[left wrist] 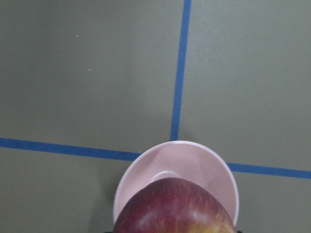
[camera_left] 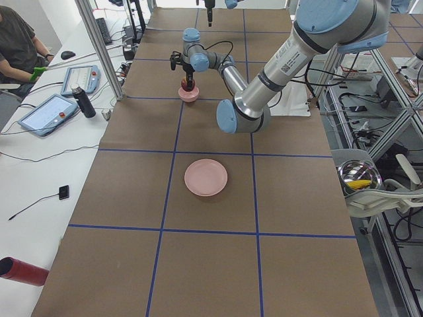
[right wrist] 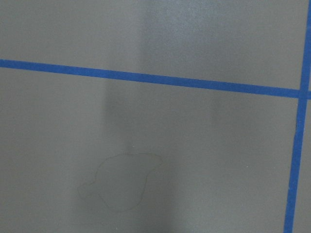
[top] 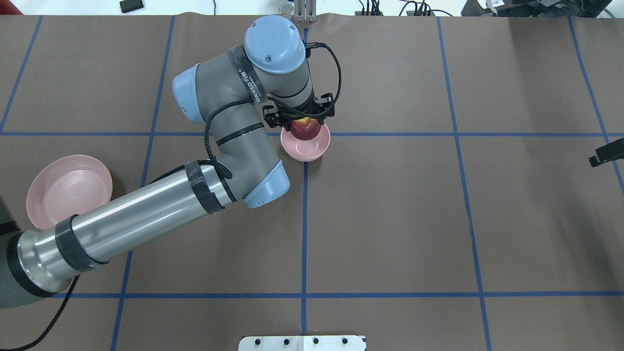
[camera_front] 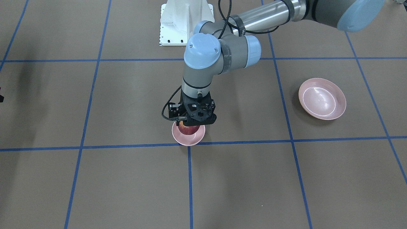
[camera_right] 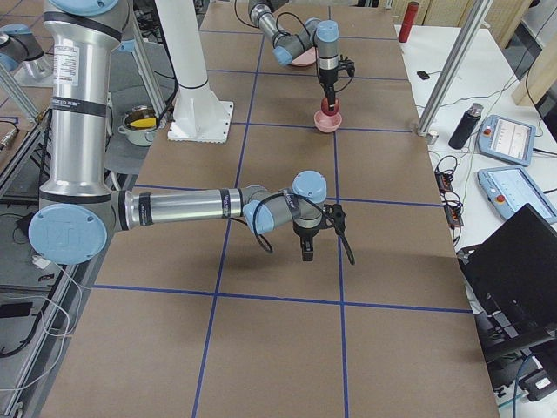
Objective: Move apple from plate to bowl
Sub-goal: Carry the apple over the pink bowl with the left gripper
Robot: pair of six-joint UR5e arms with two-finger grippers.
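My left gripper (top: 304, 123) is shut on the dark-red apple (top: 305, 129) and holds it upright just above the small deep pink bowl (top: 307, 147), which sits on a crossing of blue lines. In the left wrist view the apple (left wrist: 175, 208) fills the bottom edge, with the bowl (left wrist: 181, 162) right beneath it. The wide pink plate (top: 66, 187) lies bare at the table's left end, partly behind my left forearm. My right gripper (camera_right: 305, 250) hangs low over bare table at the right end; I cannot tell whether it is open or shut.
White mount plates (camera_front: 186, 22) stand at the table's robot side. A frame post (camera_left: 99, 46), tablets and an operator (camera_left: 20, 46) are beyond the far side. A metal bowl (camera_left: 359, 177) sits off the table by the base.
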